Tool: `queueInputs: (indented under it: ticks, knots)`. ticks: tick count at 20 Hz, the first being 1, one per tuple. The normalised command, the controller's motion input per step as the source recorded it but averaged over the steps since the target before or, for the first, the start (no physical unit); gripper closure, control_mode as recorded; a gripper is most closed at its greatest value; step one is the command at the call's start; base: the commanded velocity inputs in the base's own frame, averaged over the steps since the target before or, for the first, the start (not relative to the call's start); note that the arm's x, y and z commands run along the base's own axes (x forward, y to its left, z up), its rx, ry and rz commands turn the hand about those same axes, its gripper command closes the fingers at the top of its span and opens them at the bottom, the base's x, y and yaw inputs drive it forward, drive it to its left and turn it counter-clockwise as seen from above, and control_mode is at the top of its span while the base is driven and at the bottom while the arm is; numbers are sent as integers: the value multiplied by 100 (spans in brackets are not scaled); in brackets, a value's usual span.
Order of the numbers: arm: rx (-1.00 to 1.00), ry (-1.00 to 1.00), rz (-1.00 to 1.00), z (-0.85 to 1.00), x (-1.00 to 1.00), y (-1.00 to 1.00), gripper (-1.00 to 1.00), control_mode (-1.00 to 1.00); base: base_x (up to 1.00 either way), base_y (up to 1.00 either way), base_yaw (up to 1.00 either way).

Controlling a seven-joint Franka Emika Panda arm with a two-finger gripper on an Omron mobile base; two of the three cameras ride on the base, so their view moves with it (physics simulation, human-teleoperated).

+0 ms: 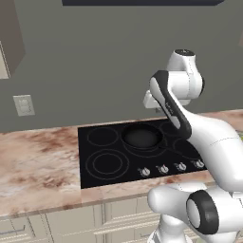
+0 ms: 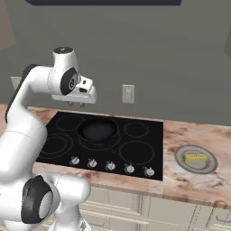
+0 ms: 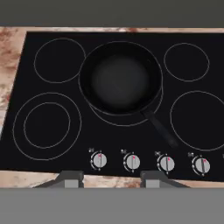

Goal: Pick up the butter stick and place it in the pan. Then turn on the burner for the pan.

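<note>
Hovering above the empty pan point(image 3: 120, 78), the hand point(image 2: 75, 104) has wide-open jaws holding nothing; pickup comes first, calling for a reach toward three o'clock, where the butter stick point(image 2: 195, 158) lies on a plate point(image 2: 180, 159).

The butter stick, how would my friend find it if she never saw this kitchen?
Start at the black cooktop and go right along the marbled counter. There sits a round grey plate, and the butter stick lies on it: a small pale-yellow block, the only yellow thing there.

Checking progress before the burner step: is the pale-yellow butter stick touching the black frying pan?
Apart. The right base view shows the pale-yellow butter stick on a grey round plate on the counter, well right of the black frying pan.
</note>
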Motion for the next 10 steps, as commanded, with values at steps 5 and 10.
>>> queueInputs:
  ticks: [5, 10]
  knots:
    - [5, 1, -3, 0, 0, -62, -100, -100, 0, 0, 0]
    - [10, 5, -10, -10, 0, -100, -100, -100, 0, 0, 0]
